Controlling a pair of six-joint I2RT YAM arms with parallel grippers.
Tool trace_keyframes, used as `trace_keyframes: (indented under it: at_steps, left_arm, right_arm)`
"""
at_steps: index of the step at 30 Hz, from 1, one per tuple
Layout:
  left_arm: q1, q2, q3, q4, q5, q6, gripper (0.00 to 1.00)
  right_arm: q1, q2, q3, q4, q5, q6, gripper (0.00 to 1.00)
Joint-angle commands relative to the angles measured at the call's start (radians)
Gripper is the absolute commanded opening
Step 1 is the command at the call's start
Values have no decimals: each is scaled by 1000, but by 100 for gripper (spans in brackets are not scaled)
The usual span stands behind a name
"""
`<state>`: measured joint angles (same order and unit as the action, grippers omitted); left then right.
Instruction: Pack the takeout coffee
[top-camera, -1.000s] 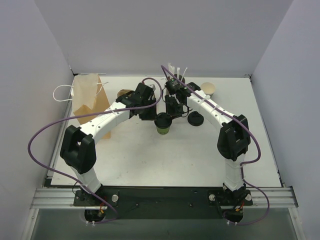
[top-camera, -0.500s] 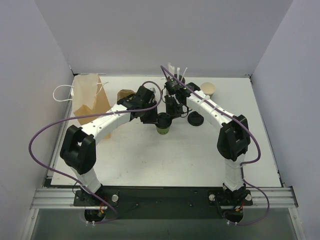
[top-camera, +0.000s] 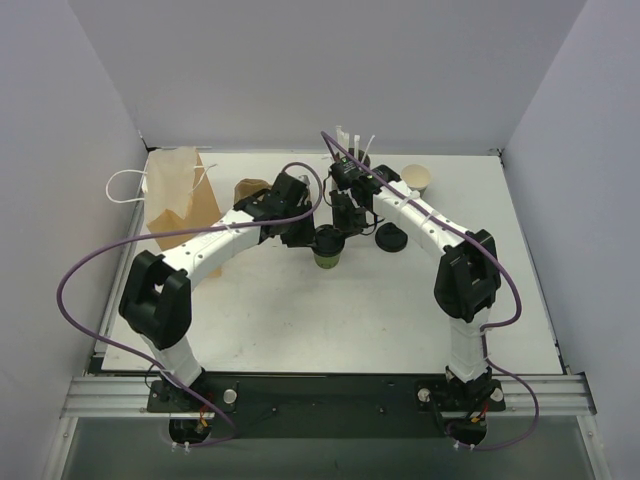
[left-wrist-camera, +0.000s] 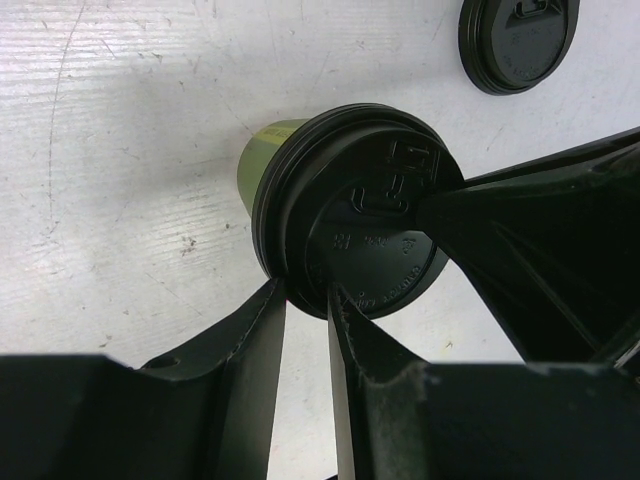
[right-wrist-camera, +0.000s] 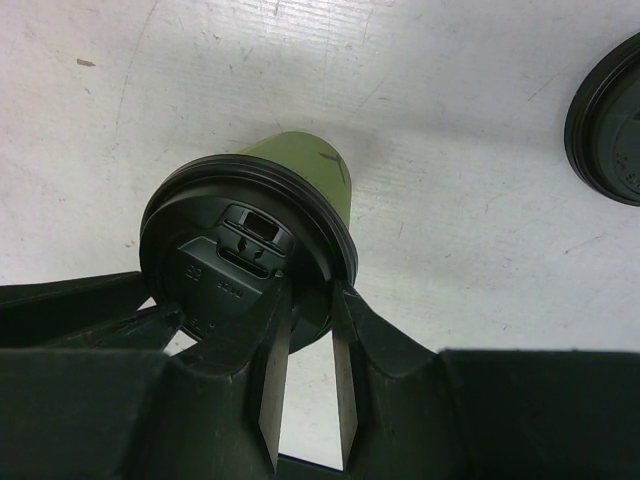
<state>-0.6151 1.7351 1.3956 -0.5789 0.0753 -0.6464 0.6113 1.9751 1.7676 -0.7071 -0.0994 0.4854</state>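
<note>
The takeout coffee (top-camera: 327, 250), a small green cup (left-wrist-camera: 260, 152) under a round black lid (left-wrist-camera: 365, 215), stands upright on the white table, mid-back. My left gripper (left-wrist-camera: 308, 290) is closing on the lid's near-left rim, one finger outside the rim and one on top. My right gripper (right-wrist-camera: 312, 290) pinches the rim from the other side in the same way. In the right wrist view the green wall (right-wrist-camera: 312, 162) shows beyond the lid (right-wrist-camera: 240, 255). From above, both grippers (top-camera: 306, 237) (top-camera: 343, 222) meet at the cup.
A loose black lid (top-camera: 390, 238) lies just right of the cup. An open cup with a cream inside (top-camera: 415, 179) and a straw holder (top-camera: 352, 150) stand at the back. A brown paper bag (top-camera: 180, 195) with white handles stands at the back left, a small brown item (top-camera: 248, 189) beside it.
My left gripper has narrowed onto the lid rim. The right gripper's fingers have closed in on the rim. The cup has stayed put.
</note>
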Motion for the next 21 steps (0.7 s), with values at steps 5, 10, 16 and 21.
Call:
trace_keyframes:
  at_steps: [5,10,16,21]
  left_arm:
    - [-11,-8,-115,88,-43,-58,31]
    - [-25,6,-168,103,-95,-76,28]
    - [-32,15,-239,137,-129,-96,23]
    - [-43,30,-256,133,-160,-98,22]
  right_arm:
    - [21,-2,-31,-9,-8,12,17]
    - [21,-2,-82,20,-37,28,17]
    - [21,-9,-114,31,-33,32,16]
    - [21,-9,-119,31,-23,32,16]
